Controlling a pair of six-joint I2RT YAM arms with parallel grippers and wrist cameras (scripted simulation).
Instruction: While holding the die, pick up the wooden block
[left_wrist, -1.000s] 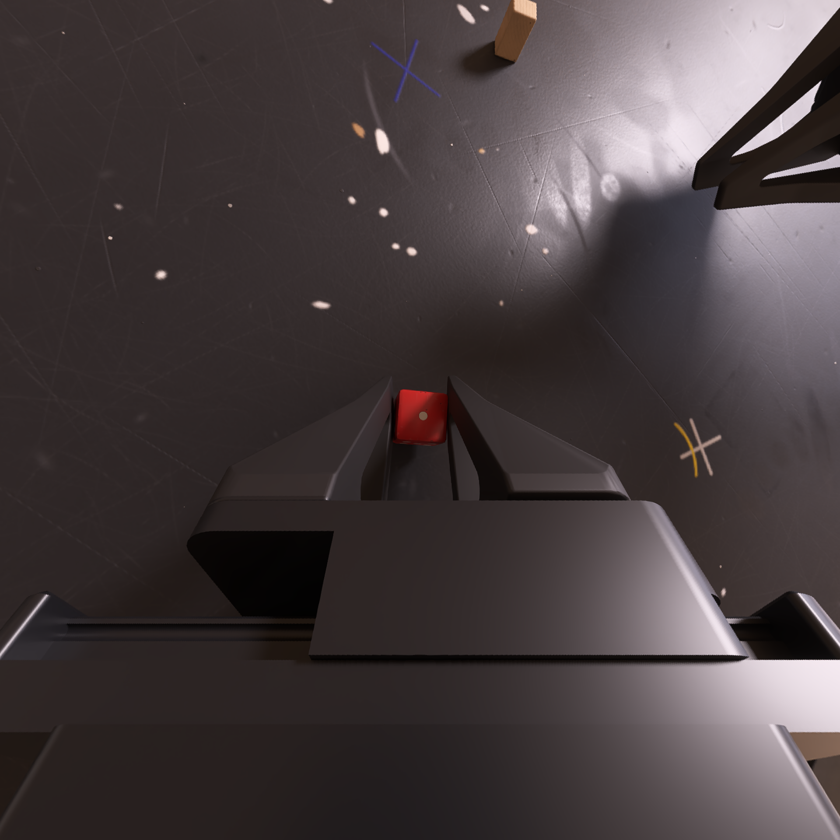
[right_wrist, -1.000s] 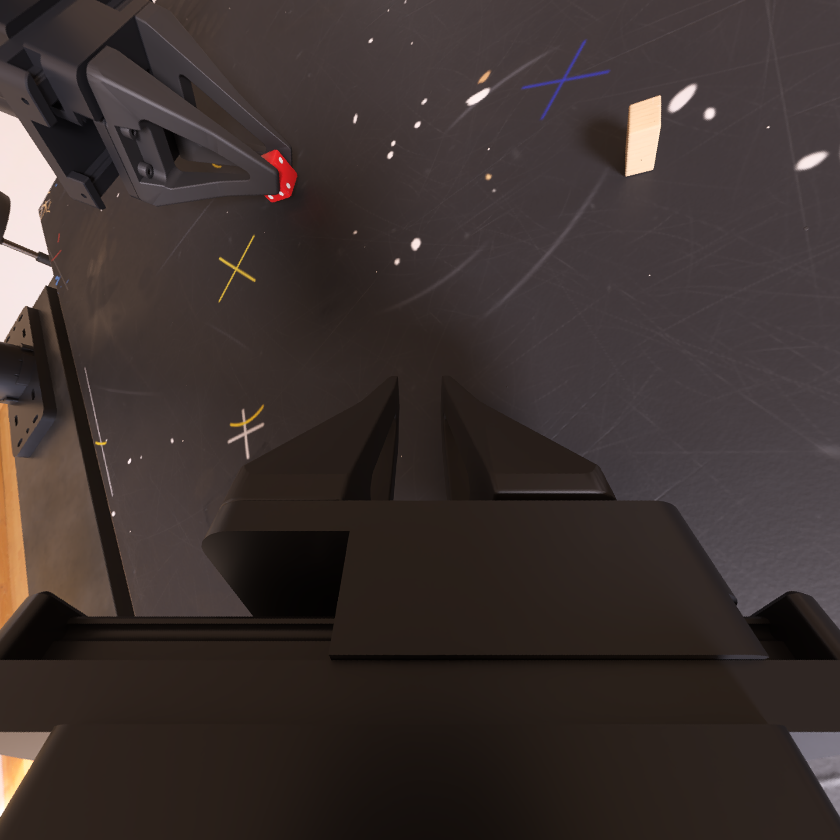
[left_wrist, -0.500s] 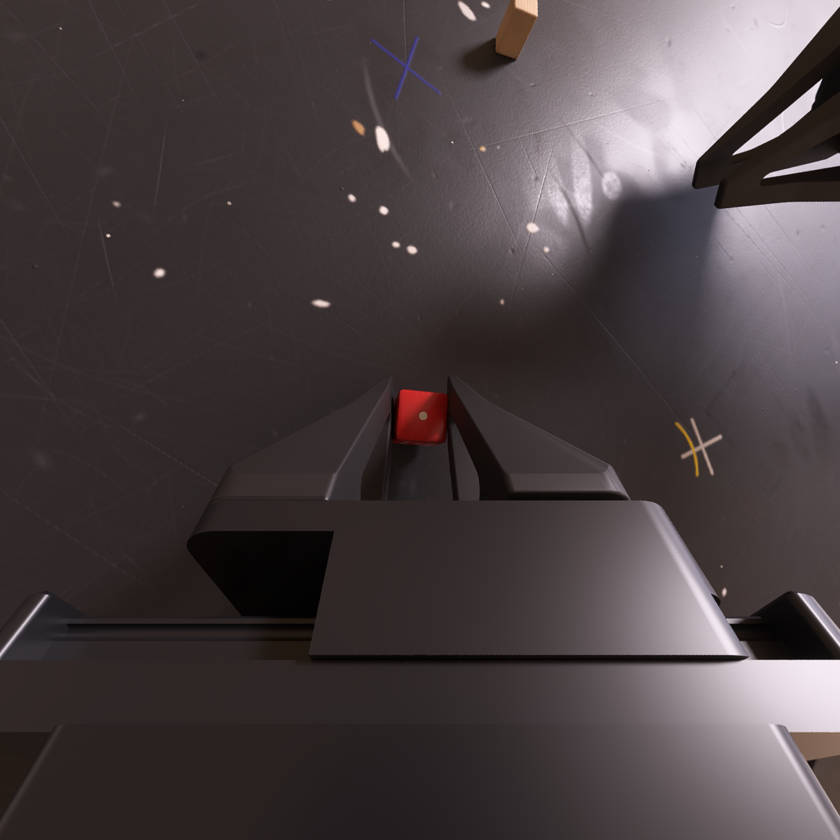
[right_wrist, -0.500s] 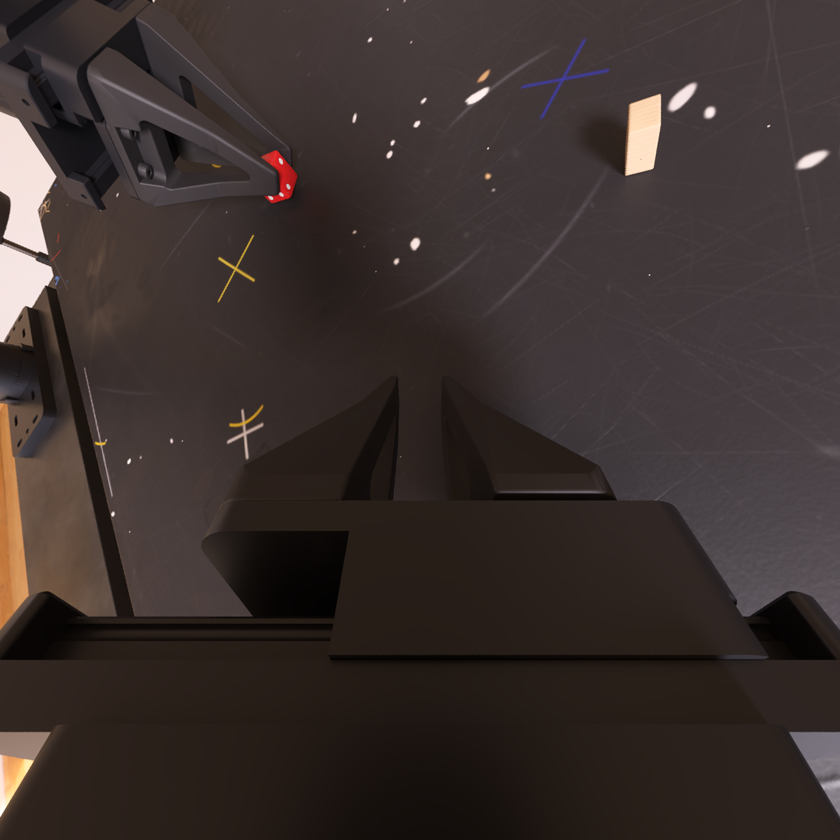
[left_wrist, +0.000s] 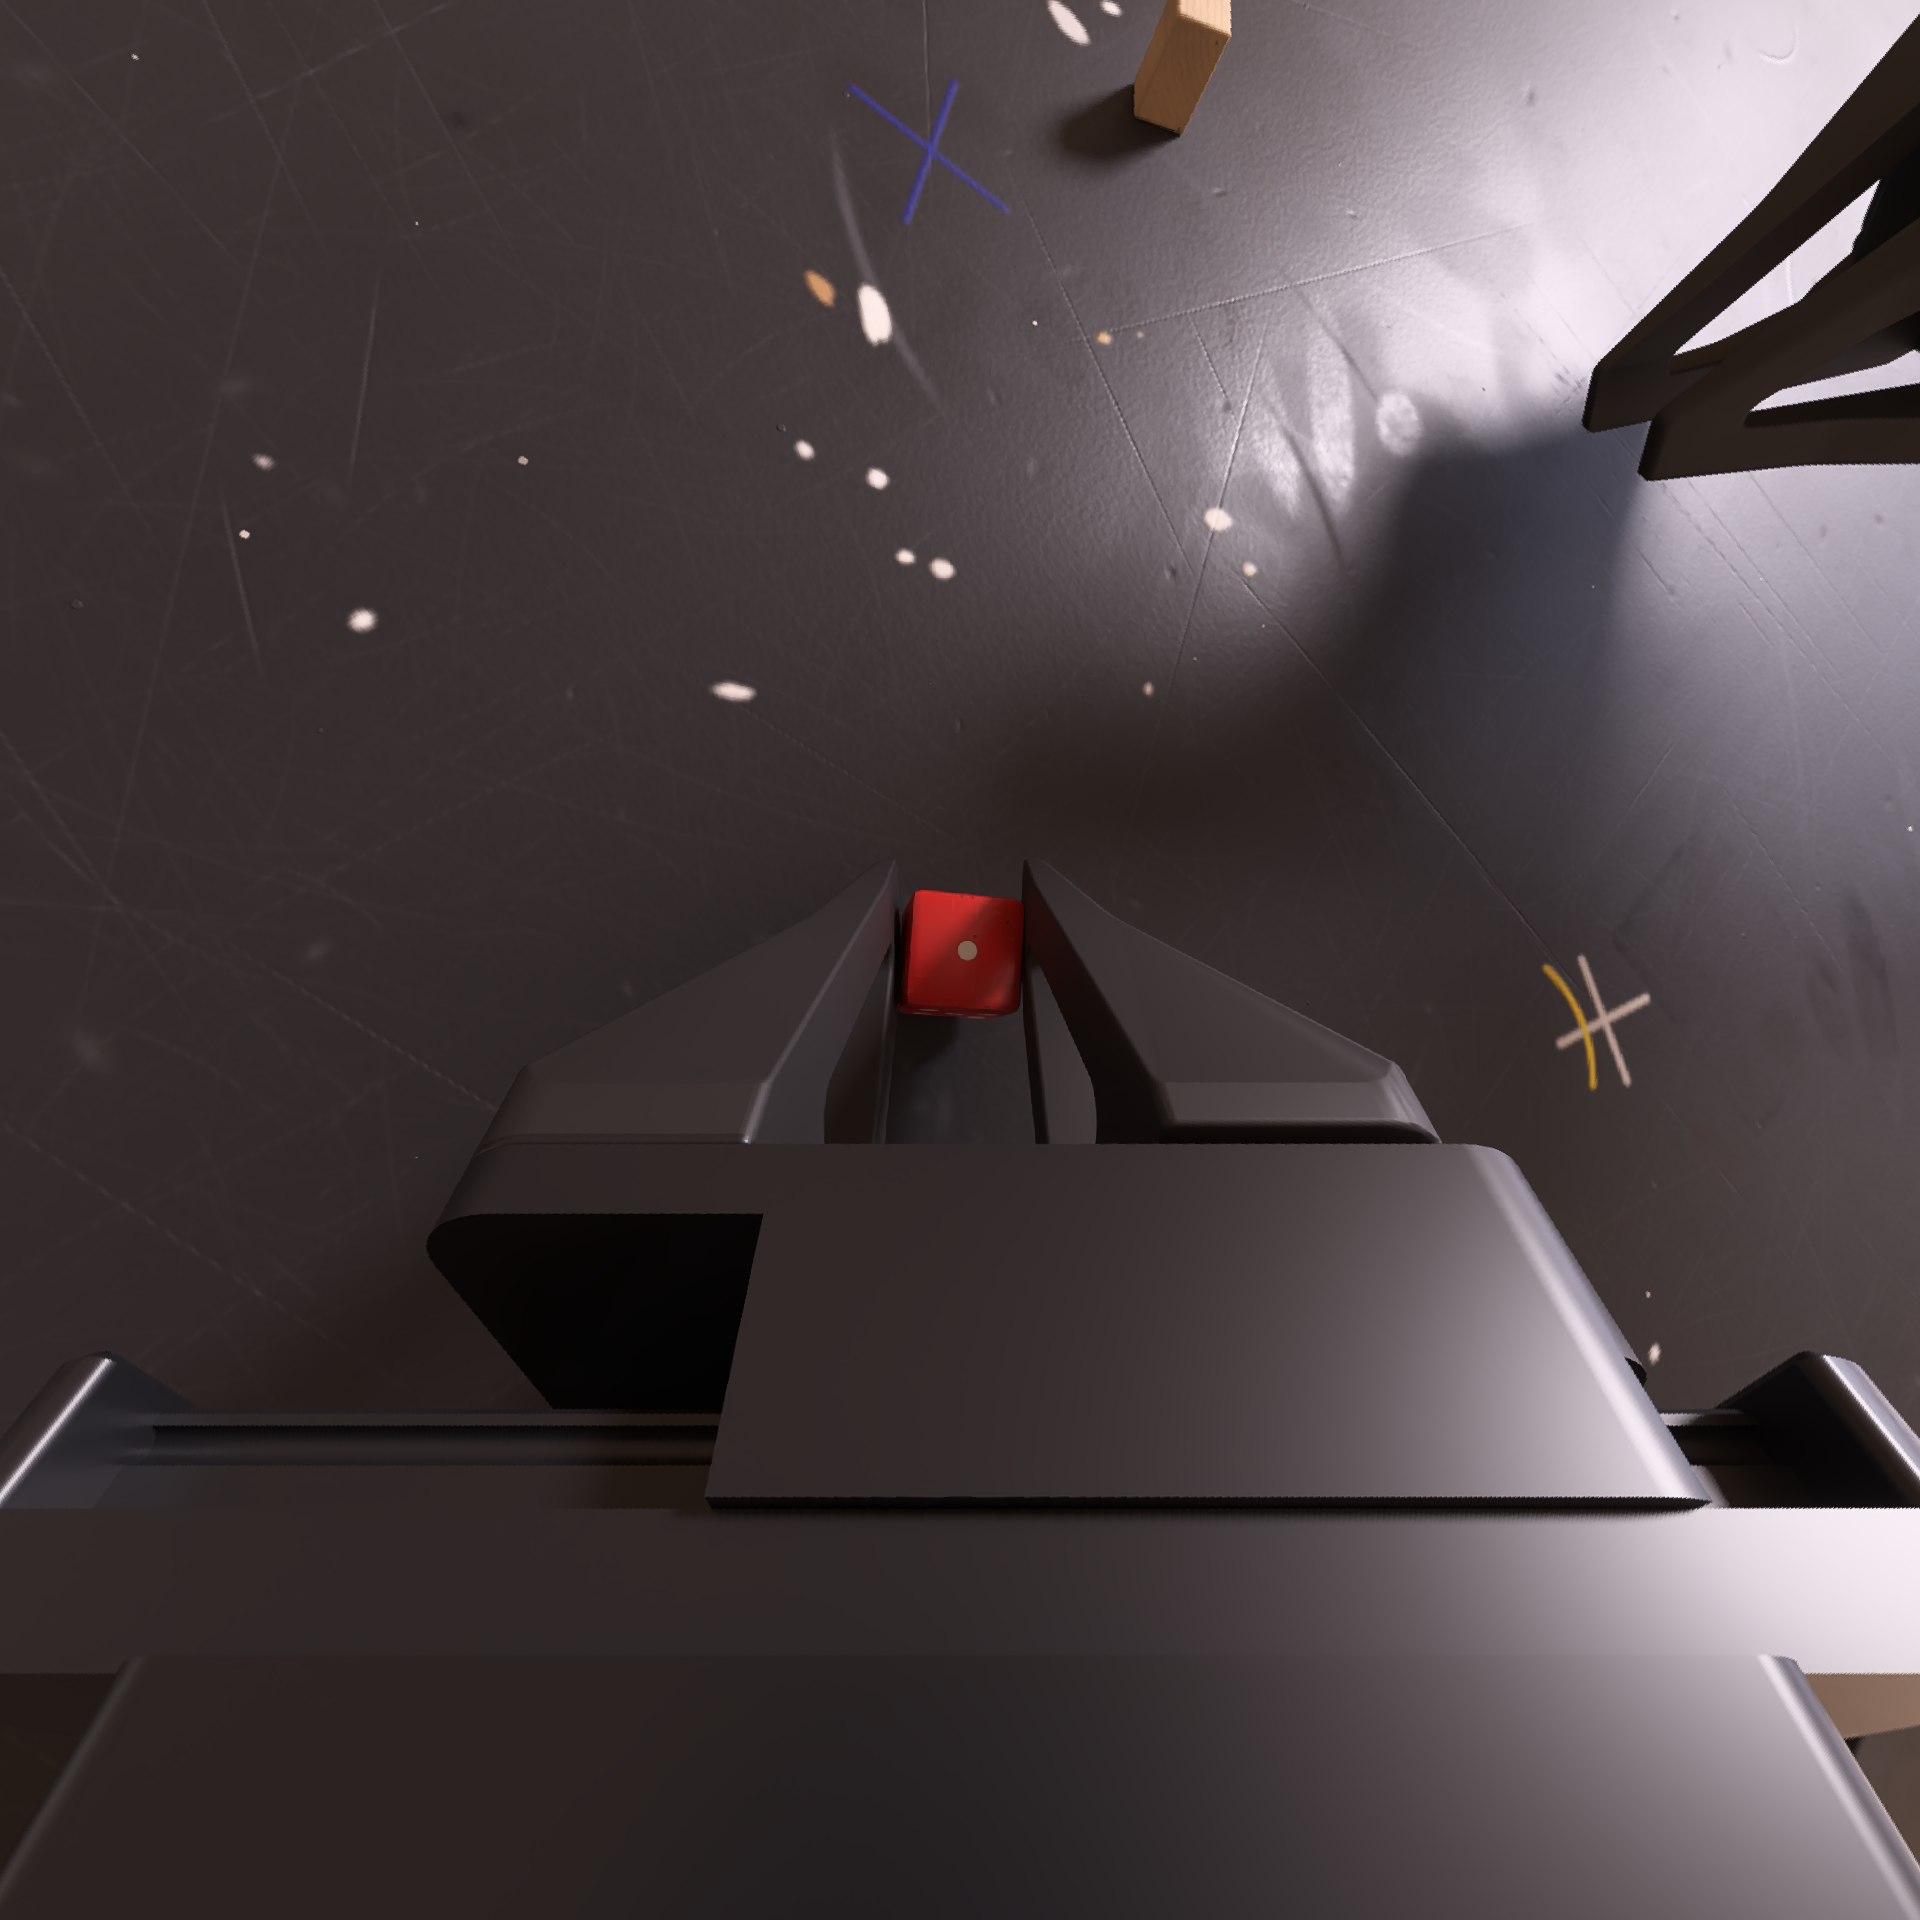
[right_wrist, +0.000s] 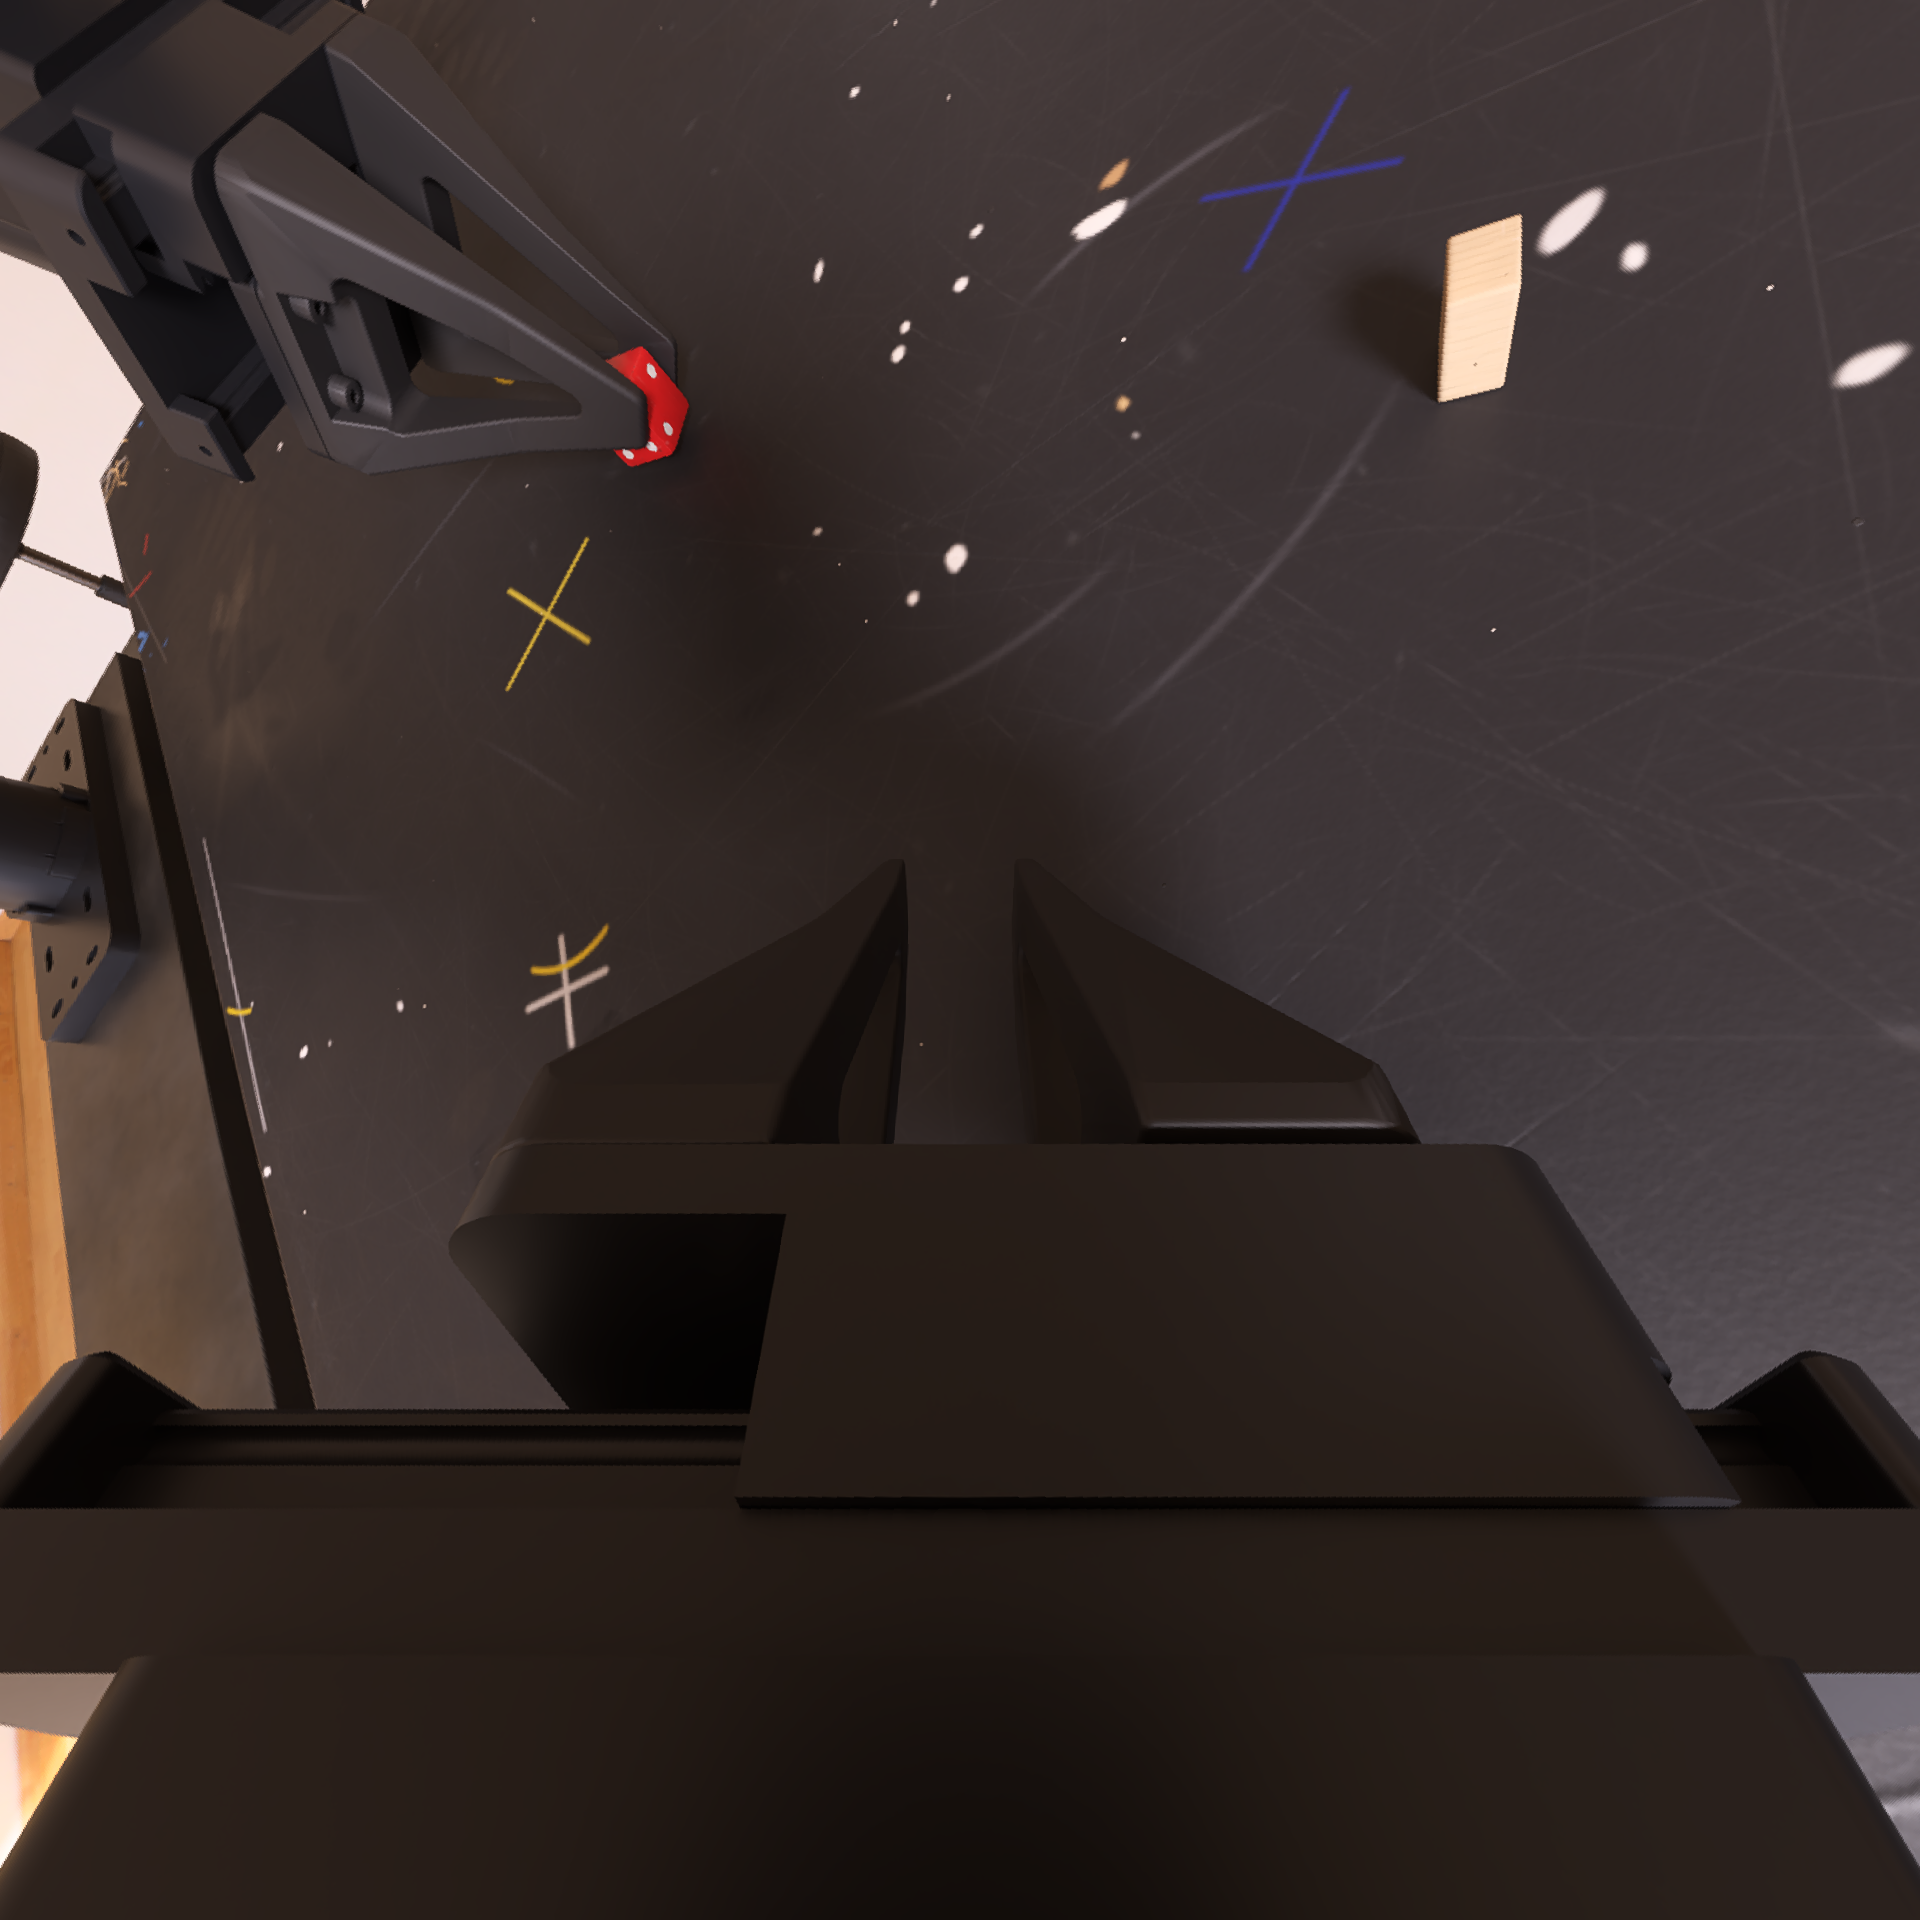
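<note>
My left gripper (left_wrist: 959, 878) is shut on a small red die (left_wrist: 961, 951), held between the fingertips above the dark table (left_wrist: 416, 831). The right wrist view shows the same gripper (right_wrist: 652, 407) and die (right_wrist: 649, 407) at the upper left. A light wooden block (left_wrist: 1181, 62) stands upright on the table, far ahead at the top edge. In the right wrist view the block (right_wrist: 1480, 309) is ahead and to the right. My right gripper (right_wrist: 959, 864) hovers above the table with a narrow empty gap between its fingers. It also shows in the left wrist view (left_wrist: 1619, 445).
A blue cross mark (right_wrist: 1299, 179) lies just left of the block. A yellow cross (right_wrist: 548, 615) and a yellow-white mark (right_wrist: 566, 982) are on the table to the left. The table's left edge carries a black arm mount (right_wrist: 62, 883).
The left wrist view has crept lower very slightly with the die still held. The right gripper has opened slightly and shifted a little left.
</note>
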